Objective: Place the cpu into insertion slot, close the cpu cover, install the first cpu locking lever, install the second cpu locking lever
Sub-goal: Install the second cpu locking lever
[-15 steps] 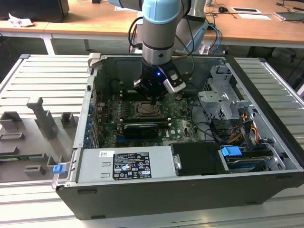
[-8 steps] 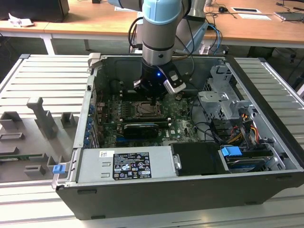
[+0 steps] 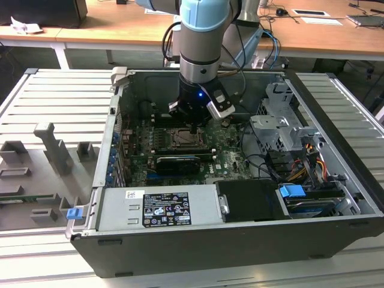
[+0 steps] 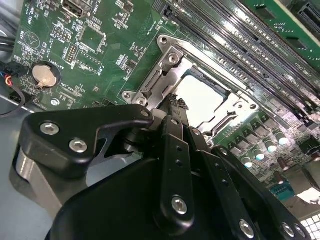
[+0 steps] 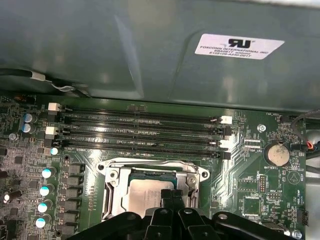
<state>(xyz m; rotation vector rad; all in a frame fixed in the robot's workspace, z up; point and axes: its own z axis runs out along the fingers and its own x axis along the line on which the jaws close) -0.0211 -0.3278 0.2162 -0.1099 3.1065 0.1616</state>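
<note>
**Jaws closed above the seated cpu**

My jaws [image 4: 176,102] are drawn together with the fingertips [image 5: 172,194] meeting, and they hold nothing. In both wrist views the tips sit just over one edge of the cpu cover [image 4: 165,82], at the side of the insertion slot [image 5: 116,172] nearest my black linkage. Whether the tips actually touch the metal cannot be told.

The cpu [image 4: 202,100] lies flat inside the insertion slot, its pale metal top showing through the large square window of the cpu cover. The cover lies down over the socket, its silver frame surrounding the chip on all visible sides. The state of the locking levers cannot be told.

Just beyond the socket, in the first wrist view, four long black memory slots [image 5: 142,131] run parallel to the socket's far edge, two of them with white end clips. A round coin battery [image 5: 276,154] sits on the green motherboard [image 5: 245,180], well to one side of the socket. Behind the memory slots rises the grey chassis wall [image 5: 125,45].

In the exterior view my arm [image 3: 203,42] descends into the open computer case [image 3: 240,240], which rests on a ribbed grey surface [image 3: 54,102].
</note>
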